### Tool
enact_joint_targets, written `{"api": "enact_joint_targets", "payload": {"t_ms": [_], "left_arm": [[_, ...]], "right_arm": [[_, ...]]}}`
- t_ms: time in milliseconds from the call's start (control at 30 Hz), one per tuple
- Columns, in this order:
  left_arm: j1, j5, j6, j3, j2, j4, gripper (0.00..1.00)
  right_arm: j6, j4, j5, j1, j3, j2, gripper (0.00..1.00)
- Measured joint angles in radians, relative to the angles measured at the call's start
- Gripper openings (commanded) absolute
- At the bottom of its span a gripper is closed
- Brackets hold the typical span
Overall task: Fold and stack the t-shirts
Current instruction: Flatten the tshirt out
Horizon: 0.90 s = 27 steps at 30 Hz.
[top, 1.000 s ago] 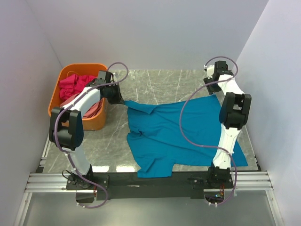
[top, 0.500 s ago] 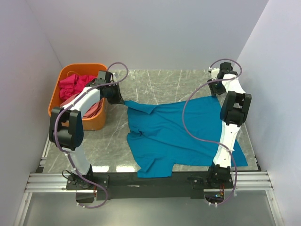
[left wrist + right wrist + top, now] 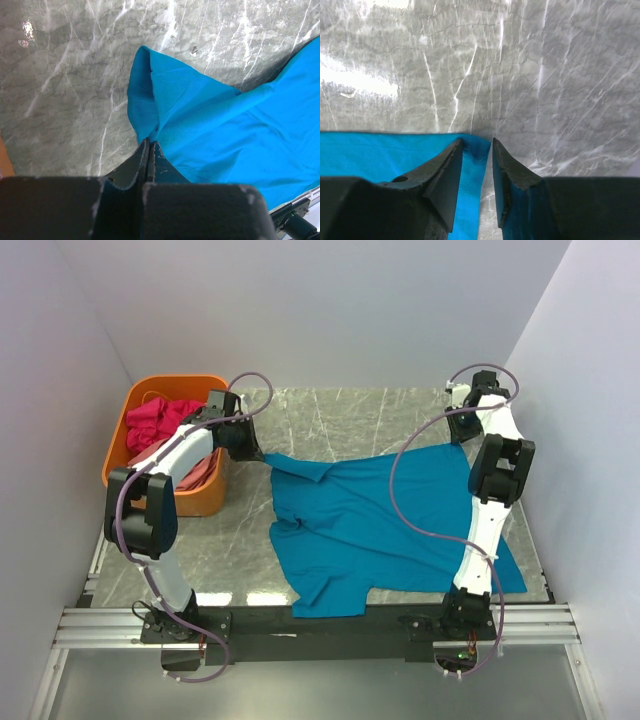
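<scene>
Sprawling, creased teal-blue t-shirt (image 3: pixel 370 530)

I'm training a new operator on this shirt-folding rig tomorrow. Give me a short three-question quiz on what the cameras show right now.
1. True or false: the left jaws are shut on a fold of the blue shirt.
2. Where do the pink shirts lie? A: spread on the table. B: in the orange basket. C: under the blue shirt.
3. Fill the gap: the right jaws stand ____, one on each side of a corner of the blue shirt.

Key: 1 true. 2 B. 3 open.
</scene>
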<state>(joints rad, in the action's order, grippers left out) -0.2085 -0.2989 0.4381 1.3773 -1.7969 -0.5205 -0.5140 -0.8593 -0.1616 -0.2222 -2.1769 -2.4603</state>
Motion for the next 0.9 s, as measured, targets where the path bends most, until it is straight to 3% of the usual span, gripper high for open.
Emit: {"api": "enact_joint_targets", "payload": {"t_ms": [333,467,567,700,900], "left_arm": [[0.001,0.0,0.0,0.0,0.0,0.0,0.0],[0.001,0.0,0.0,0.0,0.0,0.0,0.0],[0.001,0.0,0.0,0.0,0.0,0.0,0.0],[0.001,0.0,0.0,0.0,0.0,0.0,0.0],[0.0,0.001,-0.001,0.0,0.0,0.0,0.0]], "right_arm": [[0.0,-0.048,-0.009,-0.003,-0.062,-0.034,0.37],[-0.002,-0.063,-0.011,-0.003,-0.08,-0.044,0.26],[-0.004,-0.077,-0.012,-0.003,-0.084,-0.045,0.23],[-0.009,-0.092,-0.013,-0.003,-0.09,-0.047,0.08],[-0.011,-0.071,-0.013,-0.003,-0.064,-0.037,0.0]]}}
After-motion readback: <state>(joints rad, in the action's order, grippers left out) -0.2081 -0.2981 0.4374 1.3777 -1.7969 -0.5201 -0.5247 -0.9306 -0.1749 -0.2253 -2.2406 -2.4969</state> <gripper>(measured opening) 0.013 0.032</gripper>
